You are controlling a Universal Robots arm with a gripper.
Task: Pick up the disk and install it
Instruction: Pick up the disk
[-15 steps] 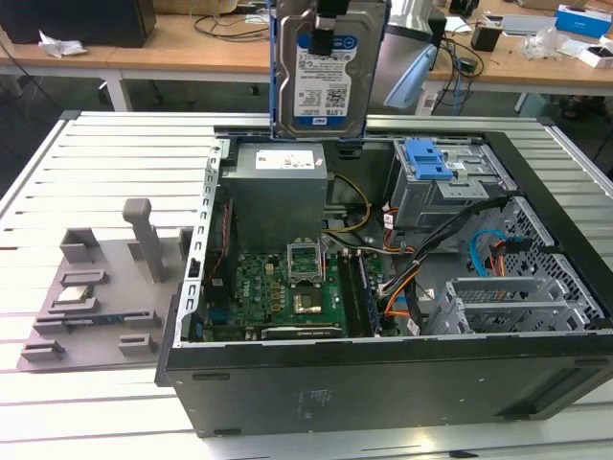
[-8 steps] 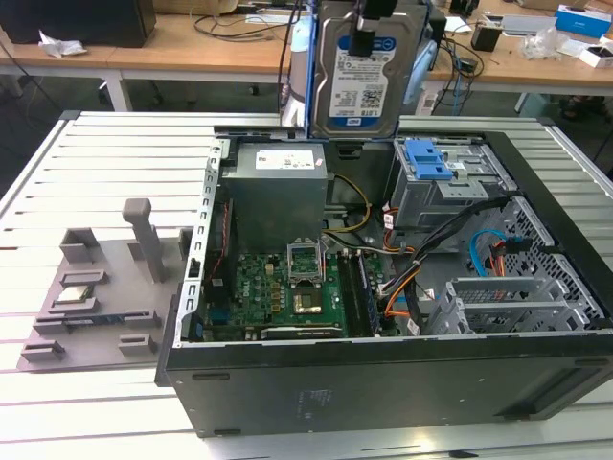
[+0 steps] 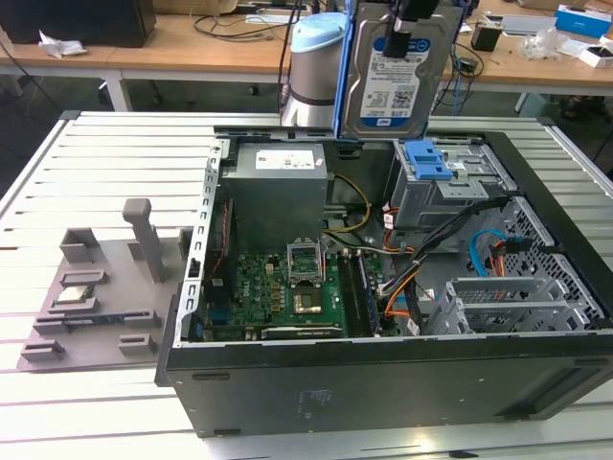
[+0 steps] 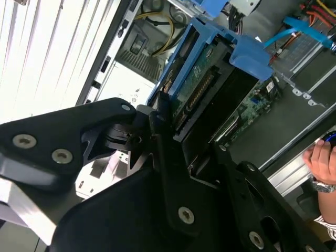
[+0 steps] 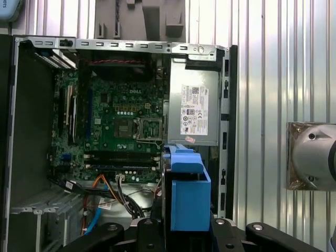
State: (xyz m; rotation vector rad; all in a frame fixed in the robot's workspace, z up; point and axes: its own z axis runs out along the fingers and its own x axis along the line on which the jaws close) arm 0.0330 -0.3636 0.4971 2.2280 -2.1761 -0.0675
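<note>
The disk (image 3: 395, 81), a silver hard drive with a white-and-blue label and blue rails, hangs upright above the back of the open computer case (image 3: 383, 374). My gripper (image 3: 408, 36) is shut on its upper edge. The disk's lower end is just above the grey drive cage (image 3: 436, 192), which has a blue latch (image 3: 426, 159) on top. In the second wrist view the disk (image 4: 197, 86) shows its green underside between my black fingers (image 4: 157, 126). In the first wrist view the disk's blue carrier (image 5: 186, 197) is edge-on over the case.
Inside the case are the motherboard (image 3: 287, 283), a grey power supply (image 3: 278, 187) and orange and blue cables (image 3: 488, 251). A grey fixture tray (image 3: 101, 287) lies at the exterior view's left. The arm's base (image 3: 311, 72) stands behind the case. A person's hand (image 4: 321, 157) is near the case edge.
</note>
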